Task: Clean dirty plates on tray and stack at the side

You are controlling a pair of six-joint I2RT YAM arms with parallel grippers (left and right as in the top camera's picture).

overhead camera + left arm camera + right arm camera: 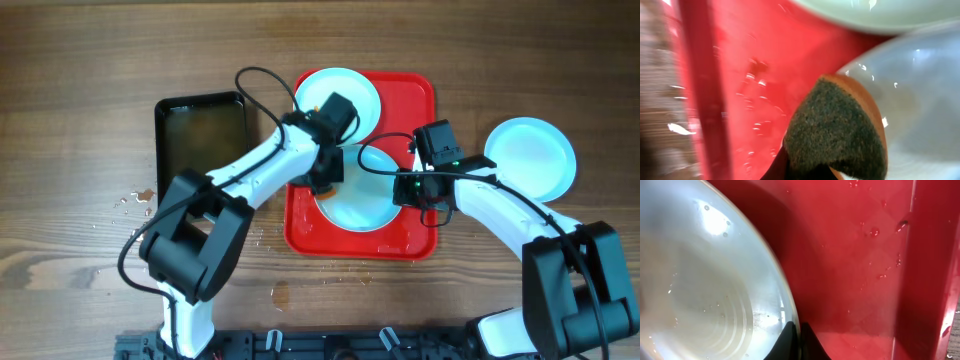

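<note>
Pinching the plate (pixel 715 290) rim are right fingers (pixel 784 344); left fingers (pixel 777 170) clamp a sponge (pixel 840 130) (partly hidden overhead).

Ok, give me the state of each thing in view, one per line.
Near plate: on tray, wet, under sponge.
Far plate: on tray, ungripped.
Side plate: on table, off tray.
Tray: wet.
Sponge: on near plate.
Left gripper: shut on sponge.
Right gripper: shut on near plate's rim.
Water tray: holds water.

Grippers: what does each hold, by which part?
The left gripper clamps the sponge by one end; the right gripper pinches the front plate at its rim.
</note>
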